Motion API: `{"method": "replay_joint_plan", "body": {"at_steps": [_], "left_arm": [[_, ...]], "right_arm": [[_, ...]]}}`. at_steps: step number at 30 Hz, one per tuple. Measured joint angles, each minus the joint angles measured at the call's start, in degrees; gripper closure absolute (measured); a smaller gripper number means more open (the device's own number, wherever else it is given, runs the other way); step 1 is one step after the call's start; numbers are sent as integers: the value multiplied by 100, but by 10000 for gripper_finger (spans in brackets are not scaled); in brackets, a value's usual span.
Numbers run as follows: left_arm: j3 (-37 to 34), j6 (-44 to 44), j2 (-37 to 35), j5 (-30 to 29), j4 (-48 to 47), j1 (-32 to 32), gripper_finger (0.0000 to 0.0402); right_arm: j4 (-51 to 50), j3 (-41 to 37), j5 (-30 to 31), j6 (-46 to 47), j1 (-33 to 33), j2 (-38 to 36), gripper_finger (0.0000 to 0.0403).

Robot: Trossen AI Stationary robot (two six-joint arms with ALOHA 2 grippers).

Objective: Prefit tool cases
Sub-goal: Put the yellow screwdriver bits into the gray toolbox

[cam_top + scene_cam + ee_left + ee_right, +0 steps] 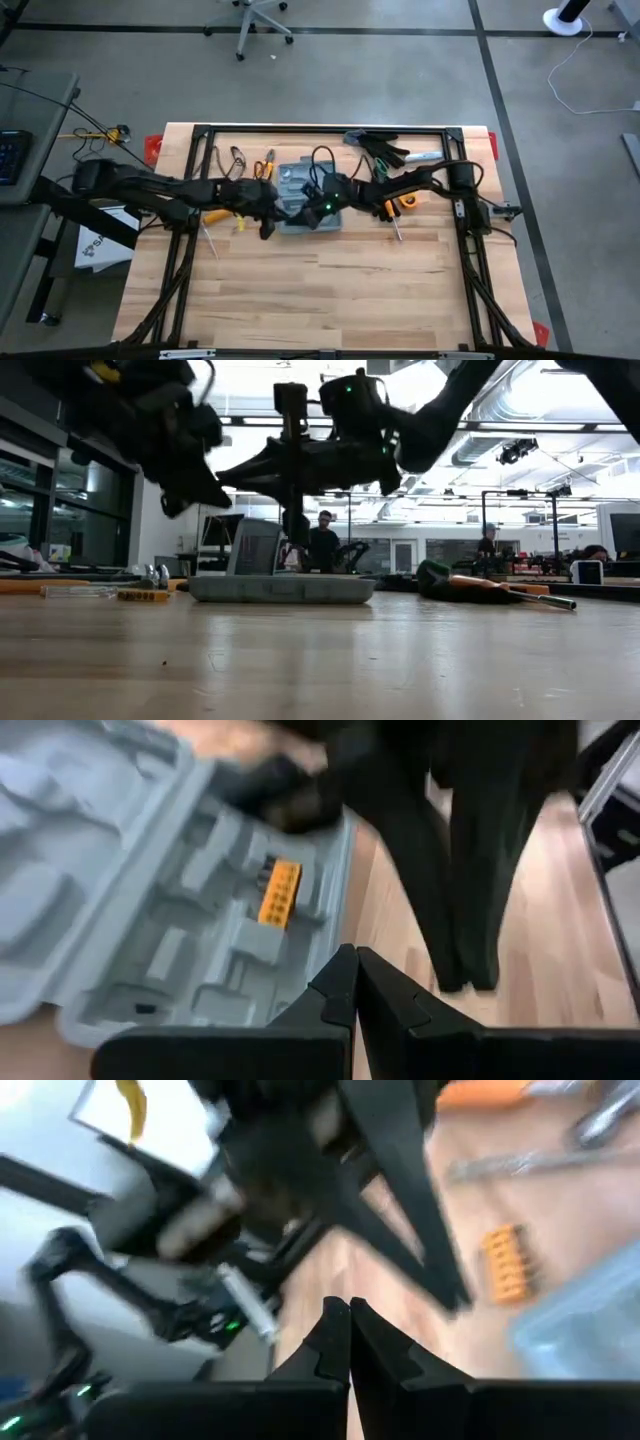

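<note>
The grey-blue tool case (294, 180) lies open at the middle of the table's far half, its moulded tray (190, 920) facing up. In the low view its lid (256, 547) stands up behind the tray (280, 589). An orange bit holder (279, 892) sits in one compartment. My left gripper (357, 962) is shut and hangs above the table by the case's near left corner (268, 229). My right gripper (348, 1312) is shut and reaches nearly level over the case from the right (298, 212). Neither has anything between its fingers.
Pliers (266, 165) and a dark cable (236, 160) lie left of the case. Black gloves (385, 150) and orange-handled screwdrivers (398, 208) lie to its right, and a yellow-handled tool (216, 214) under my left arm. The table's near half is bare wood (320, 300).
</note>
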Motion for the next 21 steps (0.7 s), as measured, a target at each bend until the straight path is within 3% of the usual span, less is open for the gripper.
{"method": "replay_joint_plan", "body": {"at_steps": [5, 10, 21], "left_arm": [[0, 35, -688, -478, -429, -104, 401], [0, 30, -967, -623, -834, -104, 401], [2, 187, -945, -648, -989, -102, 401]], "right_arm": [[522, -6, -238, 523, 123, 566, 403], [1429, 19, -213, 841, 65, 540, 403], [535, 105, -259, 669, 91, 834, 403]]}}
